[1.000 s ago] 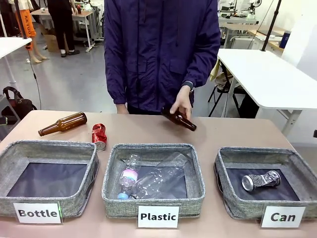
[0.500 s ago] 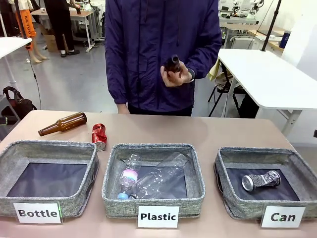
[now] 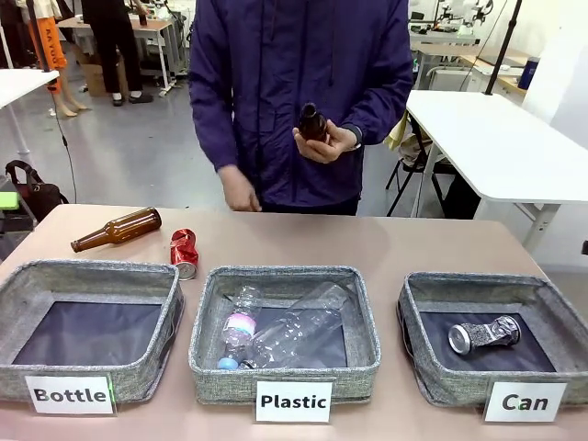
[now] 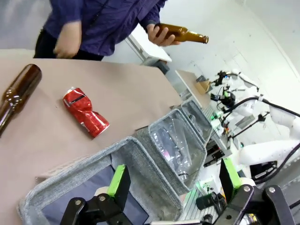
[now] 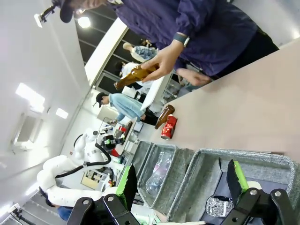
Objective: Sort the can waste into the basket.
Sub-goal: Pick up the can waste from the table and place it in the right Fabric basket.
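A crushed red can (image 3: pixel 184 252) lies on the table behind the gap between the left and middle baskets; it is also in the left wrist view (image 4: pixel 86 117) and far off in the right wrist view (image 5: pixel 168 127). A crushed silver can (image 3: pixel 484 334) lies inside the grey basket (image 3: pixel 432 381) labelled "Can". My right gripper (image 5: pixel 182 183) hangs open above that basket (image 5: pixel 243 157), with the silver can (image 5: pixel 219 205) below it. My left gripper (image 4: pixel 174 178) is open over the left basket, some way from the red can.
The person across the table holds a brown bottle (image 3: pixel 312 122) at chest height; the other hand hangs over the far table edge. A second brown bottle (image 3: pixel 117 229) lies beside the red can. The "Plastic" basket (image 3: pixel 285 274) holds clear bottles. The "Bottle" basket (image 3: pixel 87 268) has nothing in it.
The person lifted the brown bottle off the table up to chest height, and the other hand came forward. Cans and both grippers stayed put.
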{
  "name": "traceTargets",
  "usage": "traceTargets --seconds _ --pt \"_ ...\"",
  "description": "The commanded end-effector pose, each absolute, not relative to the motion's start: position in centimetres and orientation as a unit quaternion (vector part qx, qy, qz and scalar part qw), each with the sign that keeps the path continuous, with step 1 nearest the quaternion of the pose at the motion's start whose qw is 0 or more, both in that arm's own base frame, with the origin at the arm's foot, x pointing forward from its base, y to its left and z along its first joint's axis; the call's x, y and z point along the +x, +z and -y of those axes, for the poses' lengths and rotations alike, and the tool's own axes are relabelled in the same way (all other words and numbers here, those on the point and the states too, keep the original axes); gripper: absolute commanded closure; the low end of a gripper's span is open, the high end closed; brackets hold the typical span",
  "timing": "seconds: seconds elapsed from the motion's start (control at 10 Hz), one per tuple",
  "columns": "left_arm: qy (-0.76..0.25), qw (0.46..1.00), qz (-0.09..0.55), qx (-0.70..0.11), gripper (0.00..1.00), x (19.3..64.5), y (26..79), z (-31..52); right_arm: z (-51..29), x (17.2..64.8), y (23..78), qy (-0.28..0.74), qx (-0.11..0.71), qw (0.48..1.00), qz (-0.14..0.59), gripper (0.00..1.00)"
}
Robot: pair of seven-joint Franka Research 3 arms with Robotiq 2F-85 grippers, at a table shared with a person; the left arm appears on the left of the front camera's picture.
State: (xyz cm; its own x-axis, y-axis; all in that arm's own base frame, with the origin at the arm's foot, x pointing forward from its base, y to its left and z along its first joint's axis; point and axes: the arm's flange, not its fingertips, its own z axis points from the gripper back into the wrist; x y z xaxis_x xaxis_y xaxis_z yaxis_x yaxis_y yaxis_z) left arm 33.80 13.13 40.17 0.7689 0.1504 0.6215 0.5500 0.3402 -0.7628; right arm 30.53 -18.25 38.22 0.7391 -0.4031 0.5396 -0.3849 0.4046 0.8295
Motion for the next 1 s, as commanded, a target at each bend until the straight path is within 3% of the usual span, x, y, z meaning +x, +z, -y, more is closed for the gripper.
traceTargets --seconds 0.0,0.3,0.9 --pt "-0.145 0.8 0.265 -0.519 0.0 35.8 43.1 -10.9 18.2 30.6 38.9 -0.012 0.55 0.753 0.361 0.0" --pt "-0.162 0.803 0.246 -0.519 0.0 37.2 43.9 -10.4 18.2 30.6 38.9 -0.012 0.55 0.753 0.361 0.0" --pt "-0.122 0.759 0.32 -0.553 0.0 32.9 45.3 -20.2 18.2 30.6 38.9 -0.012 0.55 0.753 0.361 0.0"
